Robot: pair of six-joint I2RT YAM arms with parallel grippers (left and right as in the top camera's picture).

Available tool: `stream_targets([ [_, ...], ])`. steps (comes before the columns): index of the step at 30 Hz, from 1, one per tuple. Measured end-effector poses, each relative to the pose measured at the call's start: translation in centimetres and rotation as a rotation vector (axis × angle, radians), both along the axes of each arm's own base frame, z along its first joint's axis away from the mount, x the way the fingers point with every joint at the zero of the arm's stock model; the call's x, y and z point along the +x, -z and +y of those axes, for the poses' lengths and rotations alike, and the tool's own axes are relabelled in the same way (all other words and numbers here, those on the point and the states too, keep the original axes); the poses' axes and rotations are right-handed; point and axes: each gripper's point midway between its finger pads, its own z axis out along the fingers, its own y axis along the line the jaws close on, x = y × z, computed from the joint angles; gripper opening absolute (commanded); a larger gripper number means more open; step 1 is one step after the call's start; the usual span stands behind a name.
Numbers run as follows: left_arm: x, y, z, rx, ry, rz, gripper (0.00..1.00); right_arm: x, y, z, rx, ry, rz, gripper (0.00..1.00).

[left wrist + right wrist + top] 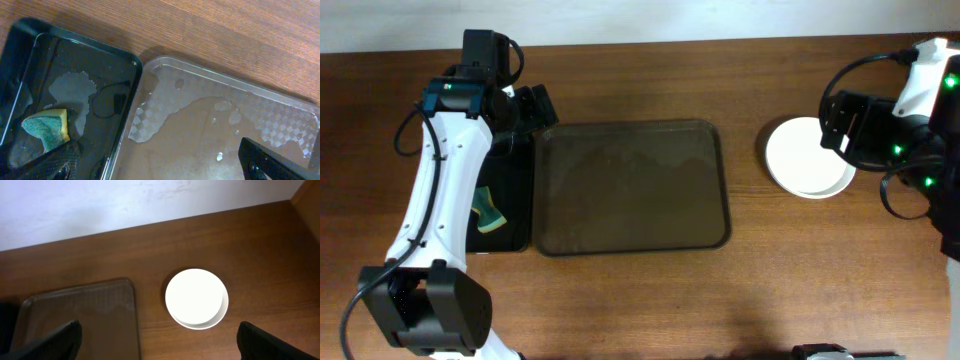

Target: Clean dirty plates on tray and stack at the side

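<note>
The dark brown tray (632, 188) lies in the middle of the table with no plates on it; its wet surface shows in the left wrist view (215, 130). The white plates (807, 157) sit in a stack on the wood to the tray's right, also in the right wrist view (196, 299). My left gripper (532, 108) is open and empty, above the tray's far left corner and the black bin (503, 200). My right gripper (840, 120) is open and empty, raised by the stack's right side.
The black bin (65, 100) holds water and a yellow-green sponge (489, 212), also seen in the left wrist view (46, 128). A white wall borders the table's far edge (100, 210).
</note>
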Motion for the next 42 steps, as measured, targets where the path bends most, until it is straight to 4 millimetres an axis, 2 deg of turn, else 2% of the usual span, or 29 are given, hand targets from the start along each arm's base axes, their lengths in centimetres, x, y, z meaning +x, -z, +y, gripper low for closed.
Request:
stream_targets([
  [2, 0.0, 0.0, 0.0, 0.000, 0.000, 0.000, 0.99, 1.8, 0.4, 0.0, -0.007, -0.006, -0.011, 0.98],
  [4, 0.0, 0.0, -0.1, -0.003, 0.001, -0.001, 0.99, 4.0, 2.3, 0.8, -0.010, -0.030, -0.090, 0.98],
  [7, 0.1, 0.0, -0.1, -0.008, 0.000, -0.002, 0.99, 2.1, 6.9, 1.1, -0.008, -0.041, -0.153, 0.98],
  [11, 0.0, 0.0, -0.1, -0.008, 0.000, 0.000, 0.99, -2.4, 13.4, 1.3, 0.005, -0.057, -0.407, 0.98],
  [12, 0.0, 0.0, -0.1, -0.008, 0.000, -0.002, 0.99, -3.8, 15.7, 1.3, 0.007, -0.061, -0.441, 0.98],
  [16, 0.0, 0.0, -0.2, -0.008, 0.001, -0.001, 1.00, -6.0, 20.8, 1.4, 0.010, -0.068, -0.513, 0.98],
  [21, 0.0, 0.0, -0.1, -0.008, 0.000, 0.000, 0.99, -6.0, 22.5, 1.5, 0.013, -0.072, -0.613, 0.98],
  [25, 0.0, 0.0, -0.1, -0.008, 0.000, -0.001, 0.99, -6.0, 23.1, 1.6, 0.016, -0.078, -0.672, 0.98],
  [26, 0.0, 0.0, -0.1, -0.008, 0.000, -0.001, 0.99, -6.0, 23.6, 1.6, 0.015, -0.079, -0.651, 0.98],
  [27, 0.0, 0.0, -0.1, -0.008, 0.001, -0.001, 0.99, -6.1, 25.1, 1.6, 0.016, -0.081, -0.594, 0.98],
  [38, 0.0, 0.0, -0.1, -0.008, 0.000, 0.002, 0.99, -6.1, 25.0, 1.6, 0.016, -0.082, -0.595, 0.98],
  [39, -0.2, 0.1, -0.1, -0.007, 0.000, 0.010, 1.00, -6.1, 25.0, 1.6, 0.016, -0.082, -0.595, 0.98],
  [41, -1.9, 0.6, 0.1, 0.003, -0.003, 0.077, 1.00, -6.1, 25.0, 1.6, 0.016, -0.082, -0.595, 0.98],
  [42, -2.1, -0.2, 0.3, 0.013, -0.006, 0.053, 0.99, -6.1, 25.0, 1.6, 0.016, -0.082, -0.595, 0.98],
])
